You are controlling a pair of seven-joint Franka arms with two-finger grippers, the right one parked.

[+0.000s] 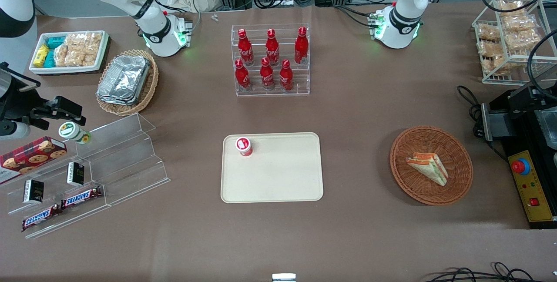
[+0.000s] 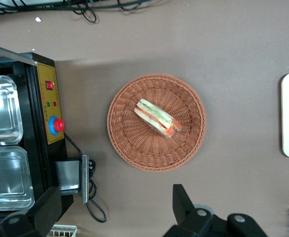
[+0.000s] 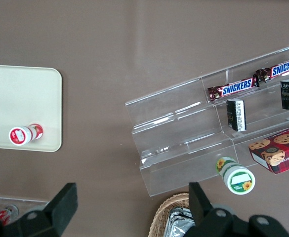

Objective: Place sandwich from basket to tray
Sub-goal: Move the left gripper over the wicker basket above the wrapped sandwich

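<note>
- A brown bench carries everything. The round wicker basket sits toward the working arm's end of it and serves as the reference here.
- The sandwich lies in the basket, roughly at its middle. It rests on one flat side, with its filling layers showing along one edge.
- The tray is well apart from the basket, toward the parked arm's end. A small red-capped jar stands in one corner of it, and the rest of its floor is bare.
- A black control box with a red button stands just beside the basket, toward the working arm's end. Its cable trails on the bench near the rim.
- Risks, as I judge them:
  - The clear wrap looks slick and the bread soft. A pinch across the sloping faces could squeeze the wedge out or crush it.
  - The basket is light and shallow. A finger that catches the weave on the way down could drag or tip it.
  - A low carry could clip the rim, and a careless release could knock the jar.
- The end effector hovers well above the bench, over the ground between the basket and the control box. Its fingers are spread wide, holding nothing and touching nothing.
</note>
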